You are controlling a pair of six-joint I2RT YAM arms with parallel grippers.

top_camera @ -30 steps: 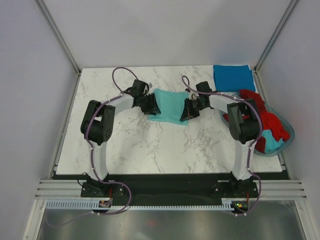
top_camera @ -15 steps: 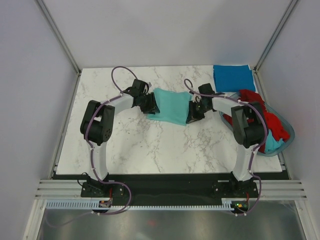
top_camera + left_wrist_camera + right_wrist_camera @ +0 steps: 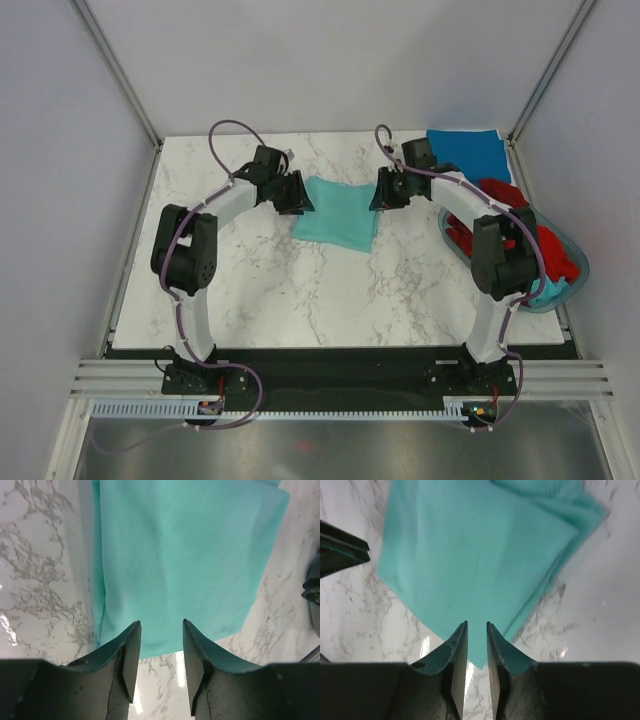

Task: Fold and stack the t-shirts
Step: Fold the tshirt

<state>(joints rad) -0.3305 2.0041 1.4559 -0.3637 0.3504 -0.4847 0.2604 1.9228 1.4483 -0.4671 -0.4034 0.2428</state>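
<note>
A light teal-green t-shirt (image 3: 338, 212) lies folded flat at the middle of the marble table (image 3: 300, 290). My left gripper (image 3: 300, 197) is at its left edge, jaws open and empty; in the left wrist view the gripper (image 3: 161, 625) hovers over the shirt's (image 3: 185, 555) hem. My right gripper (image 3: 377, 195) is at its right edge. In the right wrist view the gripper (image 3: 476, 624) is narrowly open over a corner of the shirt (image 3: 470, 555), clamping nothing. A folded blue t-shirt (image 3: 463, 155) lies at the far right corner. Red t-shirts (image 3: 540, 245) fill the basket.
The translucent oval basket (image 3: 578, 270) sits at the table's right edge, also holding a teal piece (image 3: 545, 290). Grey walls and metal frame posts (image 3: 120, 80) enclose the table. The other gripper's finger (image 3: 342, 550) shows at the left of the right wrist view.
Both grippers have moved toward the far side of the table along the shirt's edges. The right jaws have parted and let go of the teal shirt, which now lies flatter.
</note>
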